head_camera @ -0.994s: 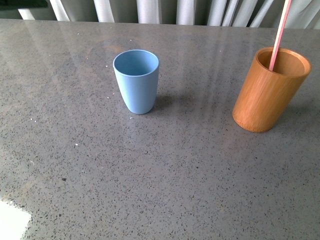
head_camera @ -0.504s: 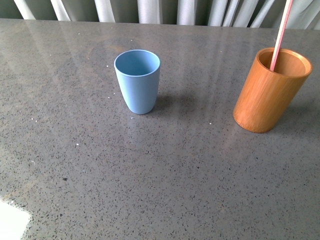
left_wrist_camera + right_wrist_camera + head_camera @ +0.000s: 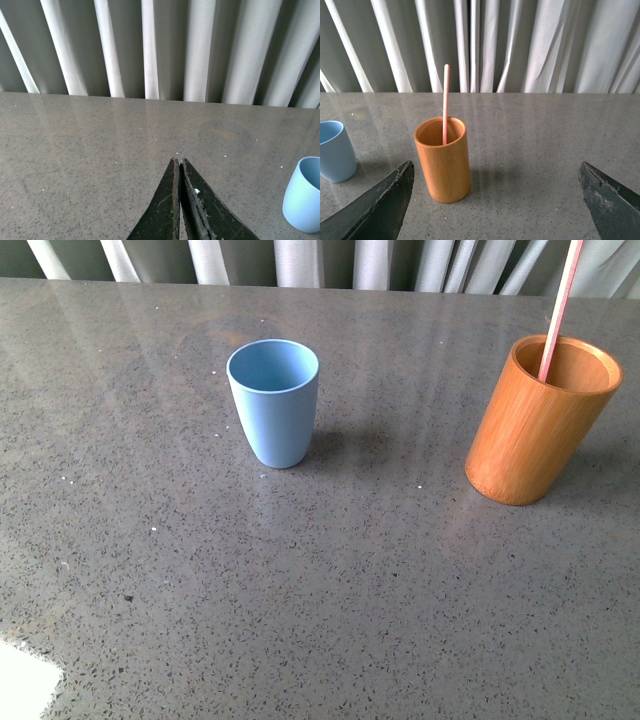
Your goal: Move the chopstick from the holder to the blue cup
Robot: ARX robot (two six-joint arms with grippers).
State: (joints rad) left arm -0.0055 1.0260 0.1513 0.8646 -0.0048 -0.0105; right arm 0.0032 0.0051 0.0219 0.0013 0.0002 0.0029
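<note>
Currently, the chopstick [image 3: 556,315] is standing in the holder [image 3: 530,435], and both grippers are holding nothing.
In the front view the holder is sitting on the grey table [image 3: 300,590] at the right, well apart from the cup [image 3: 273,410], which is standing upright at the left. The chopstick is leaning against the holder's inner wall, its upper end rising past the rim and running out of the frame. The left gripper [image 3: 179,161] is keeping its jaws pressed together, tips touching, above bare table with the cup off to one side. The right gripper [image 3: 496,167] is spreading its jaws wide, facing the holder, with neither finger touching it. A pale curtain [image 3: 300,260] is hanging behind the table.
</note>
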